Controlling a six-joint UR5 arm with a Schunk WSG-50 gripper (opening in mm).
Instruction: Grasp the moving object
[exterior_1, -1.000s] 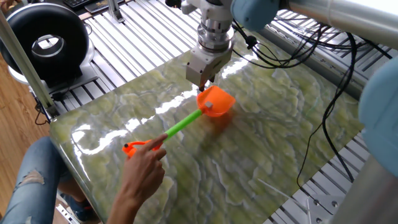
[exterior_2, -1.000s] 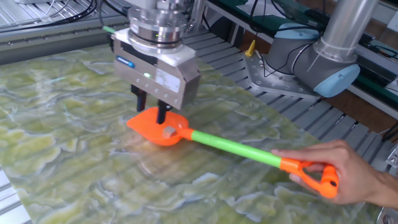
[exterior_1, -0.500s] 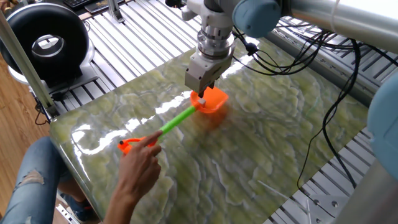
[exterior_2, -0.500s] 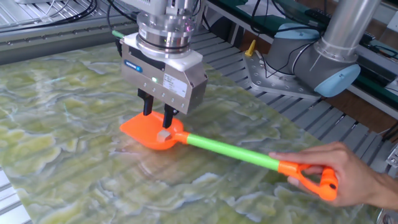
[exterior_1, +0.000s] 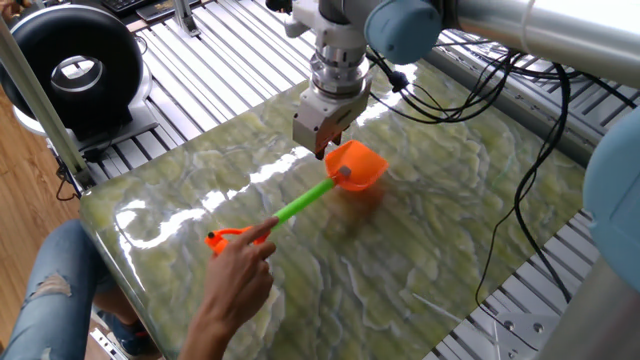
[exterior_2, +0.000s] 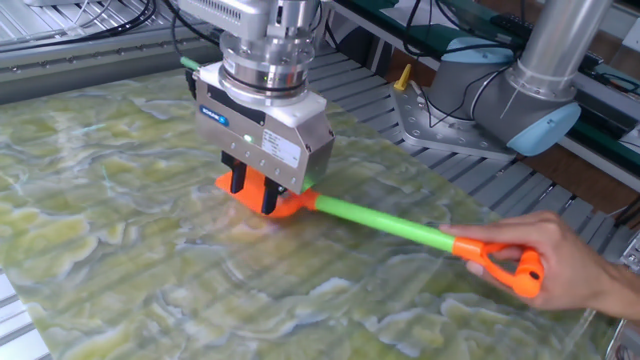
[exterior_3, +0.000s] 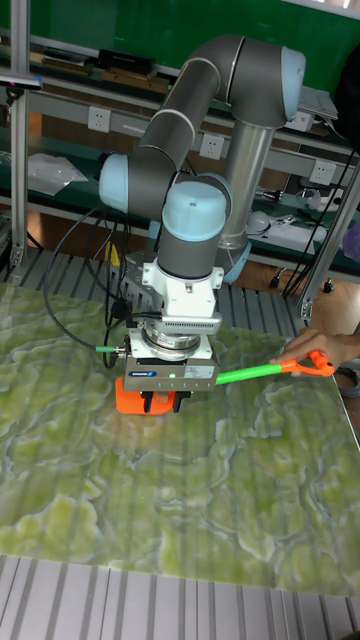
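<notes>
The arm (exterior_3: 235, 90) is built of silver-grey tubes joined by rounded pale blue caps. A ribbed metal wrist flange is followed by a boxy silver gripper (exterior_2: 256, 192) marked with a small blue label and a green light, ending in black fingers (exterior_2: 240, 180). Black cables are looped alongside the wrist.

Arm bent over — gripper (exterior_2: 253, 193) pointing straight down, fingers parted.

Bright, even light – white glare streak on table (exterior_1: 160, 225) – slight motion blur
</notes>
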